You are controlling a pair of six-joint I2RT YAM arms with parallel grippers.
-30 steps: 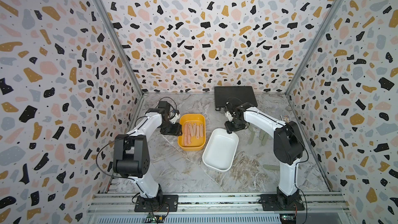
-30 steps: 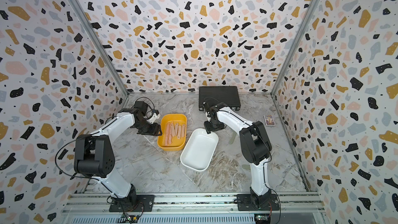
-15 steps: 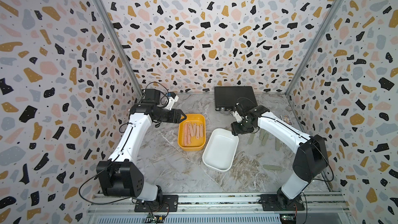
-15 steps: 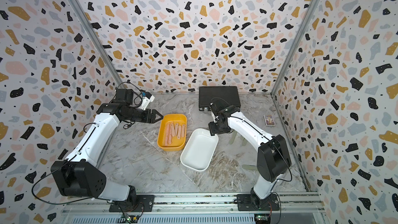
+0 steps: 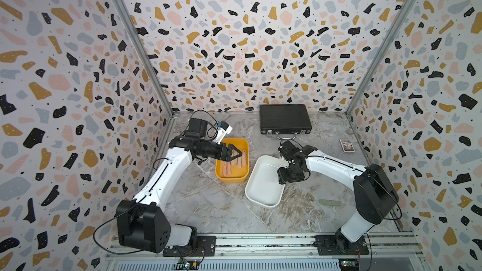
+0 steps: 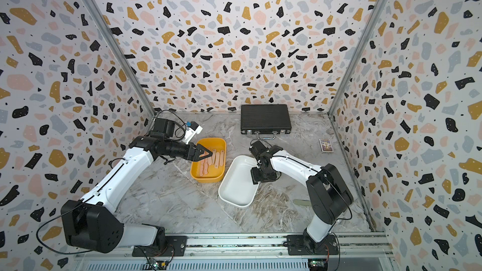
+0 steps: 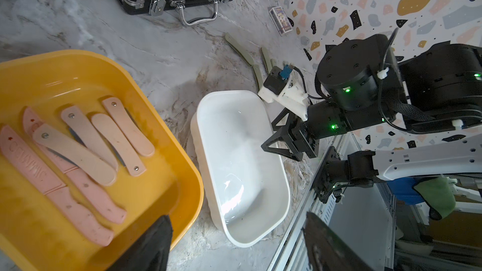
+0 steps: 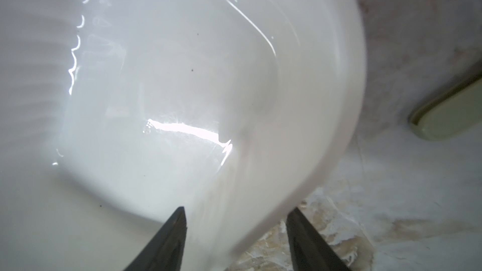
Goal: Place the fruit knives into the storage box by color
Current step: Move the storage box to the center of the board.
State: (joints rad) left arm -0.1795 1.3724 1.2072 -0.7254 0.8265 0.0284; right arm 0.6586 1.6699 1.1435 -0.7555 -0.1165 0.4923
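Fruit knives (image 7: 75, 155), salmon-pink, slim, plastic-cased: lying flat and overlapping inside mustard-yellow rounded plastic tub (image 7: 78, 74). Sage-green fruit knives (image 7: 238, 48): lying on grey marbled tabletop (image 5: 208, 204), outside both tubs, near right arm. Left claw (image 5: 238, 152): hovering over yellow tub, jaws gaping, holding nothing. Right claw (image 8: 237, 211): jaws parted, straddling rim of white rounded plastic tub (image 7: 234, 152), one finger inside, one outside.

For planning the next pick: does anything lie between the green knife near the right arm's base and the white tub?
Nothing visible does. Bare table separates the green knife from the white tub; the right gripper stands over its rim farther back.
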